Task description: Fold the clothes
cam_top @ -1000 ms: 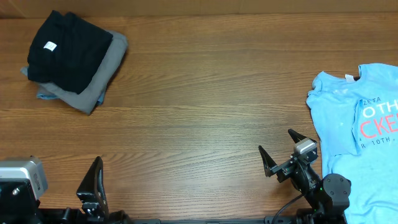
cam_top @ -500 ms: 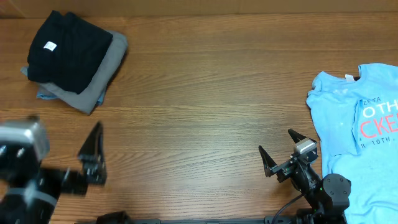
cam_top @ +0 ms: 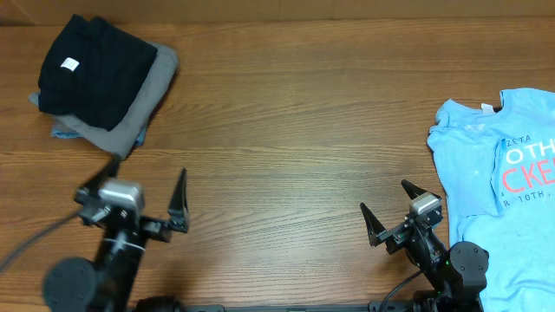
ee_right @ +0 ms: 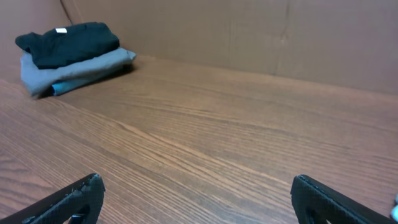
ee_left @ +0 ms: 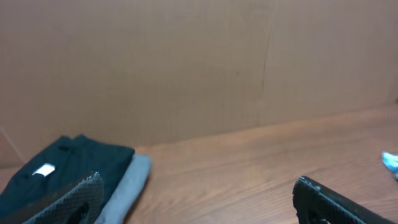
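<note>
Gaping wide & empty at left gripper [cam_top: 146, 173] & right gripper [cam_top: 384, 196]. Cd bunch light blue printed tee [cam_top: 477, 165] if grabbed by 1 corner only, w/o spreading flat.

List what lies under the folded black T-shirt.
A folded grey garment sits directly under the black T-shirt, with a light blue edge peeking out below. Anything further beneath is covered.
</note>
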Robot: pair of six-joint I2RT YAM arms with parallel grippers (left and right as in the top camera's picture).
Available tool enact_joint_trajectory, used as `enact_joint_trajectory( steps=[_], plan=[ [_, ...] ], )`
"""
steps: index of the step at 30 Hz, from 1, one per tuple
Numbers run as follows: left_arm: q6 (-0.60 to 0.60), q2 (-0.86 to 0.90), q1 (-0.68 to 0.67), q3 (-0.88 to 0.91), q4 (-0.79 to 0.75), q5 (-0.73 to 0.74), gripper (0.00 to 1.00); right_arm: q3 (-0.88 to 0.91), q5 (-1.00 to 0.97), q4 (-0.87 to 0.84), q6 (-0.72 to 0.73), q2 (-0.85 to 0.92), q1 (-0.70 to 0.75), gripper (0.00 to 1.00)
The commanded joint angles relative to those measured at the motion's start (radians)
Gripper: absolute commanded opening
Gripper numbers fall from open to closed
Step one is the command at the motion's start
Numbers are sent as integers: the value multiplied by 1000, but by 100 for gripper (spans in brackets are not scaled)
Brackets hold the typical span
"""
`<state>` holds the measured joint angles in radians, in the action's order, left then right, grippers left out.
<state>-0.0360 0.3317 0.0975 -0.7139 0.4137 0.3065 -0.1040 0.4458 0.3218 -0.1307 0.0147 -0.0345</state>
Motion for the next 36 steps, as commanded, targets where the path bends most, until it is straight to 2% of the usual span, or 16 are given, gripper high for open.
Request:
enact_joint_trajectory(
  steps=[1, 9, 13, 17, 36],
  plan=[
    [-20, -130, -8, 183, -77, -3, 100, 5, 3, -6, 4, -12, -3, 100],
    [-16, -323, -27, 508, -284, 1, 100, 5, 3, -6, 4, -12, -3, 100],
    [-16, -328, -33, 608, -362, 2, 100, 5, 3, -6, 4, -12, -3, 100],
    [-16, -328, -32, 692, -367, 3, 100, 5, 3, -6, 4, -12, -3, 100],
    [-16, -327, -32, 709, -366, -2, 100, 5, 3, -6, 4, -12, -3, 100]
  ],
)
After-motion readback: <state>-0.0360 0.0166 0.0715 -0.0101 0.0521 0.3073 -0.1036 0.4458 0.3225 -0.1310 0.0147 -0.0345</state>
